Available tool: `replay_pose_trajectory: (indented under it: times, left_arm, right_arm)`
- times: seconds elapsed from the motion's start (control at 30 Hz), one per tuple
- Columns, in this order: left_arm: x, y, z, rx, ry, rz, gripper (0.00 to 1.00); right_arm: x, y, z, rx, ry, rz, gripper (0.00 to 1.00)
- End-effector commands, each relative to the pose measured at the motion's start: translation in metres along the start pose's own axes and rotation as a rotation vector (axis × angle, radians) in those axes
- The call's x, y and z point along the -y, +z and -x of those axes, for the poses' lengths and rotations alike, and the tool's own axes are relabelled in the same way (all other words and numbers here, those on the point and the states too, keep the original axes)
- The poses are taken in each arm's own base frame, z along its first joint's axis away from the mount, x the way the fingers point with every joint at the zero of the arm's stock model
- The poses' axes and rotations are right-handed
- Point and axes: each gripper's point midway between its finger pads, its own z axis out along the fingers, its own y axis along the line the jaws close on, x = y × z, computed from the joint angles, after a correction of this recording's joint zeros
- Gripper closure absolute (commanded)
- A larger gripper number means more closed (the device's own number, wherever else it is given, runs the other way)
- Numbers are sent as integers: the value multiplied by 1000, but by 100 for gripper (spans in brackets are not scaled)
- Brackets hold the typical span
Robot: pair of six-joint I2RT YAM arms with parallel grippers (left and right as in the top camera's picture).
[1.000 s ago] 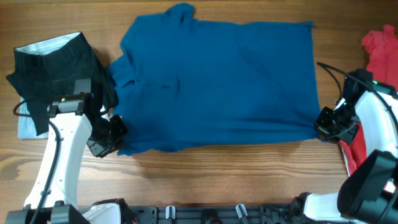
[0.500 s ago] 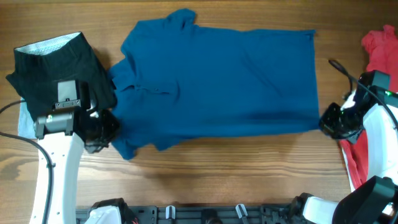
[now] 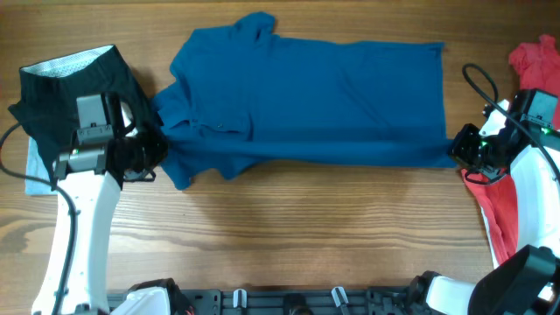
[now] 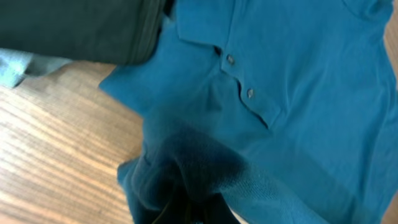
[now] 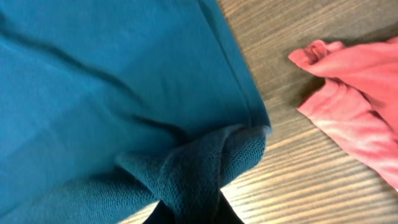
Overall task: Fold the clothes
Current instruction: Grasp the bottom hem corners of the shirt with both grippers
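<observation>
The left claw (image 3: 149, 156) and right claw (image 3: 457, 150) have drawn the blue shirt (image 3: 306, 96) edge back.

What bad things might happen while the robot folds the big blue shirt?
The left hand and right hand each pinch only a small bunch of the blue shirt, so it might slip out mid-fold.
The left hand sits beside the black garment and might drag it.
The shirt looks bunched by the left hand, so the fold may end up crooked.

surface: brown wooden tabletop (image 3: 289, 227), grain running left to right, darker streaks and knots at the near left | near edge: black rail (image 3: 297, 303) with pale clips, lying along the surface's front
</observation>
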Motion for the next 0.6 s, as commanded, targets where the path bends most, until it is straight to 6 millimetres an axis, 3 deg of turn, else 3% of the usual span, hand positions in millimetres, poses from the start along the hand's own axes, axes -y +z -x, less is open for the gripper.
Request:
replay_pose_trajectory:
  times: [0.0, 0.3, 0.57]
  left_arm:
    - [-1, 19, 6, -21, -22, -1, 96]
    - [9, 61, 16, -62, -23, -55, 96]
    - [12, 85, 31, -33, -14, -75, 94]
  right_arm:
    - [-4, 11, 4, -8, -23, 25, 91]
    - [-22, 36, 14, 2, -88, 44, 86]
    - [-23, 53, 26, 21, -67, 47, 86]
